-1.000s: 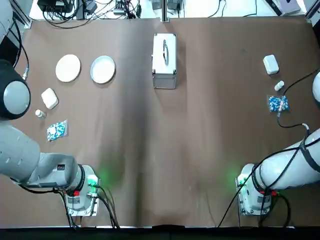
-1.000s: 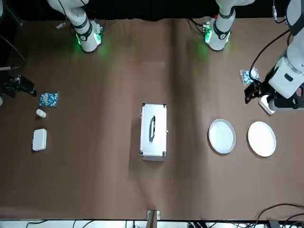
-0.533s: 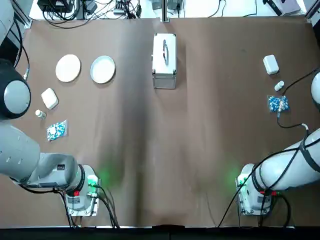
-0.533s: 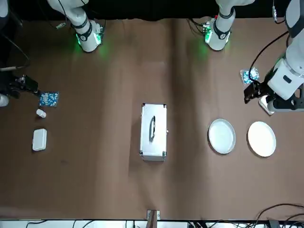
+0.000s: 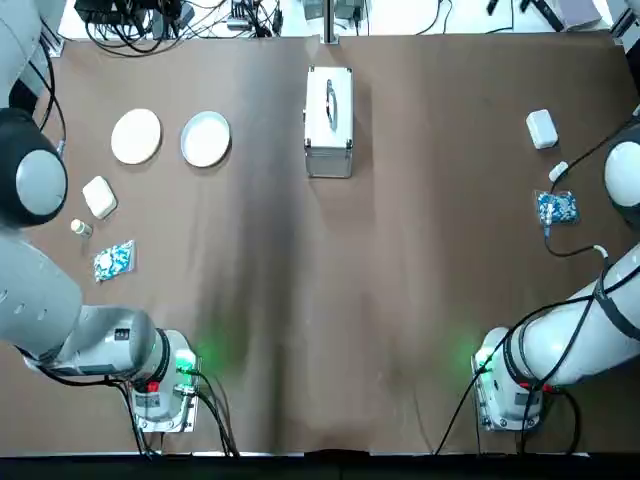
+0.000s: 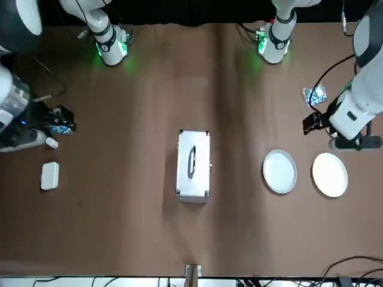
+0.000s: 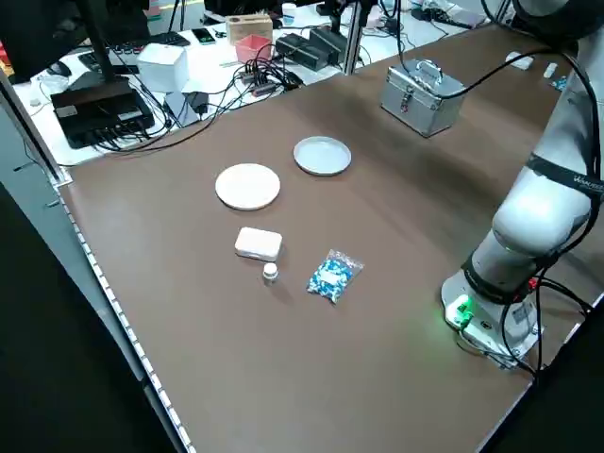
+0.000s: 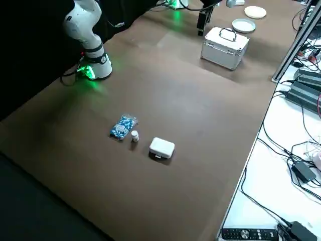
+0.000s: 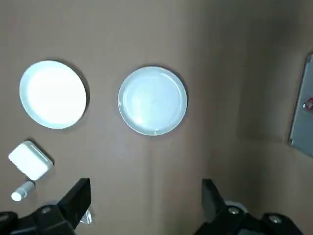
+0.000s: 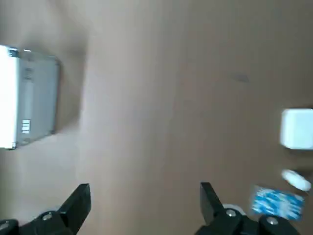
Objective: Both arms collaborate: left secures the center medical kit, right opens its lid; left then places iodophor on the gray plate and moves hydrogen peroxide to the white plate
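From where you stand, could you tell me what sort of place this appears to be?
Probably a robotics lab or test workspace: two jointed robot arms are mounted at a brown-covered table, with a monitor stand and tangled cables on a white desk behind.

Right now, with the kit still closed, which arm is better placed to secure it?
Probably the left: its open gripper hovers on the plates' side, with the medical kit in its wrist view. The right gripper, also open, looks comparably near, but the task gives it the lid.
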{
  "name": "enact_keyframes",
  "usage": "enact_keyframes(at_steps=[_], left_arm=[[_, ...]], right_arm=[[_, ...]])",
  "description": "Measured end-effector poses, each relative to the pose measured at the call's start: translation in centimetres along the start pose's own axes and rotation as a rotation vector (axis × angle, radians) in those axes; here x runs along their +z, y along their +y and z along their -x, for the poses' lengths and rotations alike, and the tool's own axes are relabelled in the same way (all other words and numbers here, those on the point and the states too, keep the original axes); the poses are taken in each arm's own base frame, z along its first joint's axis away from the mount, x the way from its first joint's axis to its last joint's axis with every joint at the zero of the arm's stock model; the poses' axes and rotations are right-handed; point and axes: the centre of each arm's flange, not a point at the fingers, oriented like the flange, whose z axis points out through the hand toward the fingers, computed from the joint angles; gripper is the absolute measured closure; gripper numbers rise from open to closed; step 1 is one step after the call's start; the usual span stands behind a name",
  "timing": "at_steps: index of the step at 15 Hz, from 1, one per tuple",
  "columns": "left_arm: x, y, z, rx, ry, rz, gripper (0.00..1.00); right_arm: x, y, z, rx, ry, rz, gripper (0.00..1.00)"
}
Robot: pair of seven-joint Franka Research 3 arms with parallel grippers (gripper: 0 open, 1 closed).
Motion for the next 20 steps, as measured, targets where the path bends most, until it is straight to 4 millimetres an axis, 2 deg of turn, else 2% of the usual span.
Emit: enact_keyframes(at_steps=[4,8,13,17,20], left_arm=[[3.7,0.4,-1.4,0.000,-0.068,0.033,0.00],[7.2,1.3,-2.5,-0.005,-0.138,0.108,0.00],[10.1,2.4,-3.3,-0.012,-0.203,0.208,0.00],[11.7,2.9,-3.7,-0.018,-0.235,0.248,0.00],[13.1,3.6,-3.9,-0.022,-0.265,0.285,0.00]], right_arm=[[0.9,-1.2,-0.6,-0.001,-0.005,-0.091,0.01],[1.8,-3.8,-1.4,-0.007,0.014,-0.115,0.01],[4.2,-7.4,-2.3,0.020,0.001,-0.114,0.01],[4.9,-9.0,-2.3,0.003,-0.011,-0.112,0.01],[5.7,-11.7,-2.0,-0.008,-0.028,-0.109,0.03]])
